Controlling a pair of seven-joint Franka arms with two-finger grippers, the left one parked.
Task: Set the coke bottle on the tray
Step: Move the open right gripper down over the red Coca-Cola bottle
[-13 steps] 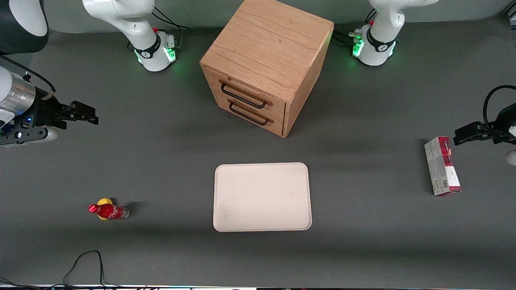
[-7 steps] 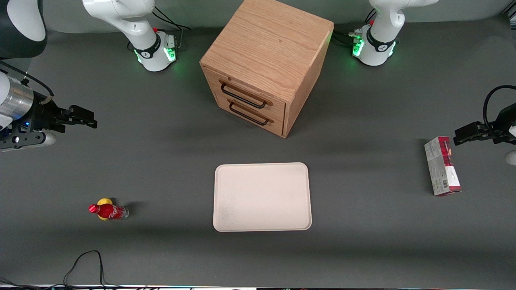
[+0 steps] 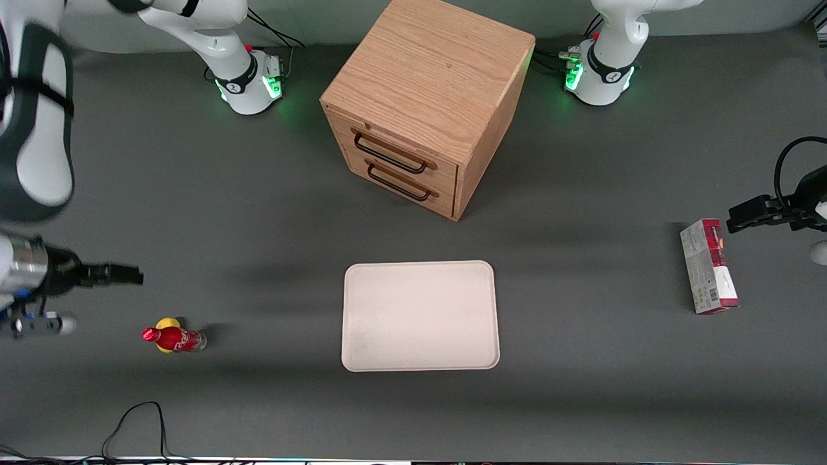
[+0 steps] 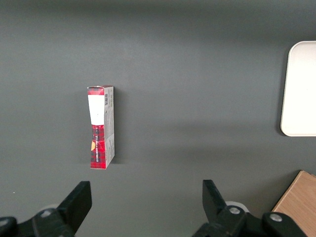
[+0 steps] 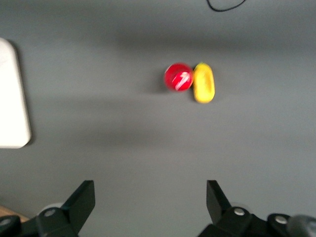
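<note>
My gripper (image 3: 132, 275) hangs above the table with fingers apart, near the upright coke bottle (image 3: 173, 338); tray (image 3: 420, 316) well apart.

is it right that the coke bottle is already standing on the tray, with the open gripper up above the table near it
Not quite. The coke bottle is not on the tray; the front view shows it on the table, beside a yellow lump, toward the working arm's end. The rest holds: the right wrist view shows the gripper open, above the table near the bottle.
</note>
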